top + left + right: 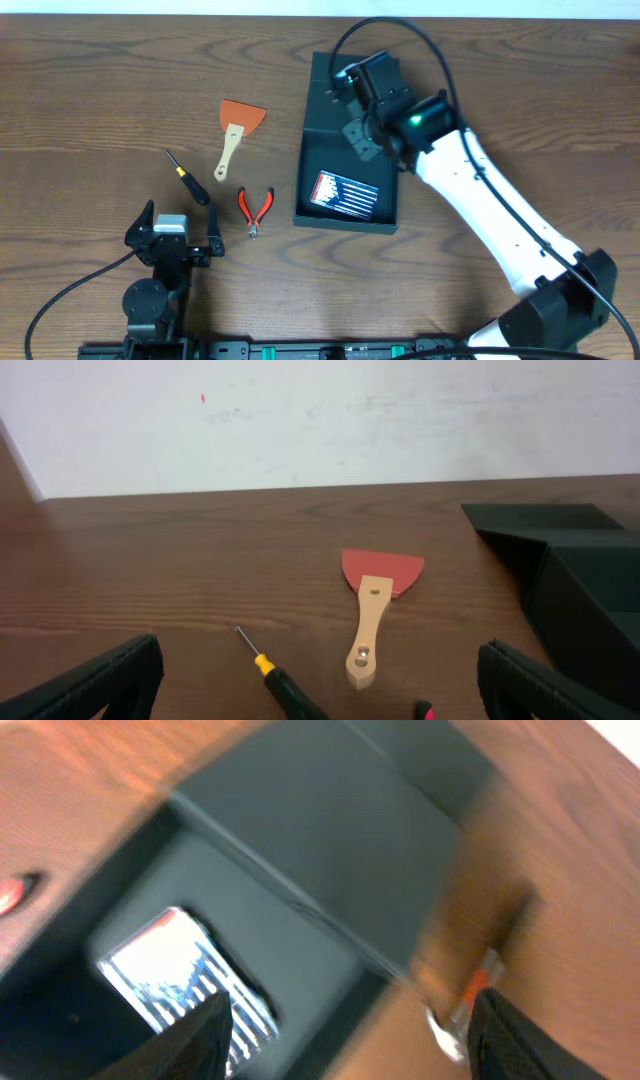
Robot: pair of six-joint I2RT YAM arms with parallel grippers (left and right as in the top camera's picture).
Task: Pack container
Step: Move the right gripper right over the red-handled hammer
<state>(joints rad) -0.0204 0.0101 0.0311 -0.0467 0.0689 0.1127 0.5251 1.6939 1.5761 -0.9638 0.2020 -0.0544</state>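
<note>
The white right arm (500, 215) reaches from the near right side over to the far end of the container (330, 150). The right gripper (350, 105) hangs over the box there, its jaws apart with nothing between them. The left gripper (178, 225) is raised by the near edge of the table (80, 100), with its jaws wide and empty. The container lies open in the middle of the table. A striped packet (345, 193) lies flat on its floor at the near end. Left of the box lie a scraper (235, 135), a screwdriver (188, 178) and red pliers (255, 210). They lie apart from each other, in front of the left gripper.
</note>
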